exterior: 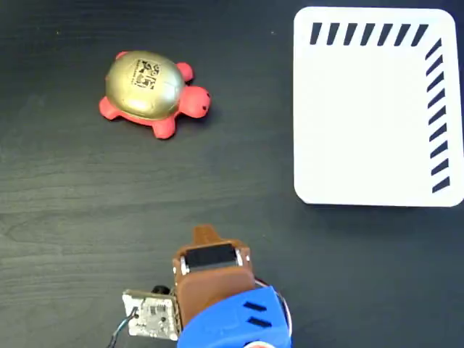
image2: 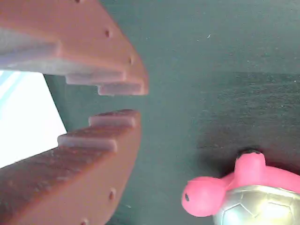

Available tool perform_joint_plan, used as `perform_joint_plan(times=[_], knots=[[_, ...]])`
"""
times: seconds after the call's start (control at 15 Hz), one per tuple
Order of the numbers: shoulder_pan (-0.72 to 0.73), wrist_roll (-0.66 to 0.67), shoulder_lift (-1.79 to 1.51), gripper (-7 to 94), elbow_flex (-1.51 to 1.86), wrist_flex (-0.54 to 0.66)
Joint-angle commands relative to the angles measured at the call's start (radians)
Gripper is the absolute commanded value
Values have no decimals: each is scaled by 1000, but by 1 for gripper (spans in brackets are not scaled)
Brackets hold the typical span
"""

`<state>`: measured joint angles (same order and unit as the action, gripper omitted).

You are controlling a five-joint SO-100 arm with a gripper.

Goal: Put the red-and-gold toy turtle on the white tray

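The red-and-gold toy turtle (exterior: 148, 90) sits upright on the dark table at the upper left of the fixed view, head pointing right. The white tray (exterior: 370, 109), striped black along its top and right edges, lies at the upper right with nothing on it. My gripper (exterior: 206, 233) hovers low at the bottom centre, well short of the turtle and to the tray's lower left. In the wrist view the brown stepped jaws of the gripper (image2: 140, 102) stand almost together with nothing between them; the turtle (image2: 239, 197) shows at lower right and a piece of the tray (image2: 23, 122) behind the jaws.
The dark wood-grain table (exterior: 239, 181) stretches between turtle, tray and arm. A small circuit board (exterior: 151, 315) with wires hangs beside the arm's blue wrist (exterior: 239, 319) at the bottom edge.
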<state>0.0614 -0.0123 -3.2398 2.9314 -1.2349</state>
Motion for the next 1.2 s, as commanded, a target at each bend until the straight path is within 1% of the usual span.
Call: perform_joint_plan(times=[0.0, 0.13, 0.2, 0.27, 0.33, 0.47, 0.6, 0.87, 1.13], knots=[[23, -61, 69, 0, -43, 43], [-14, -114, 334, 0, -204, 172], [-26, -141, 466, 0, -299, 210], [-26, -169, 611, 0, -402, 222], [-20, -196, 750, 0, -517, 209], [-21, -244, 1031, 0, -785, 124], [-23, -285, 1232, 0, -1020, 43], [2, -428, 1652, 0, -1555, -137], [58, -502, 1917, 0, -1868, -236]])
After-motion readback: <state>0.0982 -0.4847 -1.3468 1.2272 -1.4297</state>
